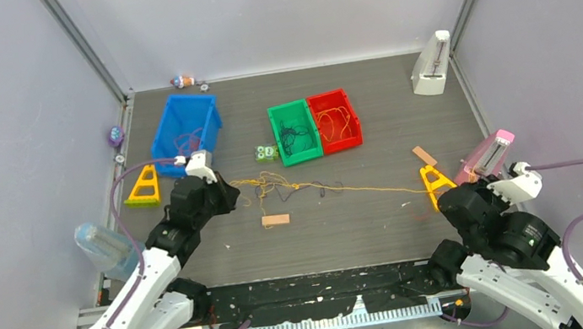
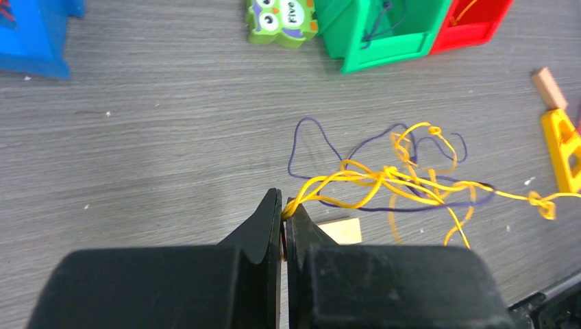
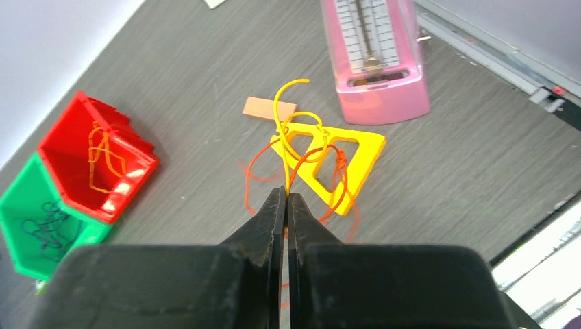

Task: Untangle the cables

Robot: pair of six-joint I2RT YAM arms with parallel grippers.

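Closest to the left wrist camera, the left gripper (image 2: pixel 283 209) is pressed together on several yellow strands of the cables (image 2: pixel 390 181), a loose knot of yellow and purple lying just beyond its tips. Only the right wrist view shows the right gripper (image 3: pixel 286 199) pinching a yellow strand where orange loops also meet, over a yellow triangle (image 3: pixel 356 154) near a pink metronome (image 3: pixel 377 62). From above, a thin strand crosses the grey wood-grain table (image 1: pixel 348 233) between both grippers. Farther back, a green bin (image 1: pixel 304 156) and a red bin (image 1: pixel 345 143) hold more cables, before pale walls (image 1: pixel 285 12).
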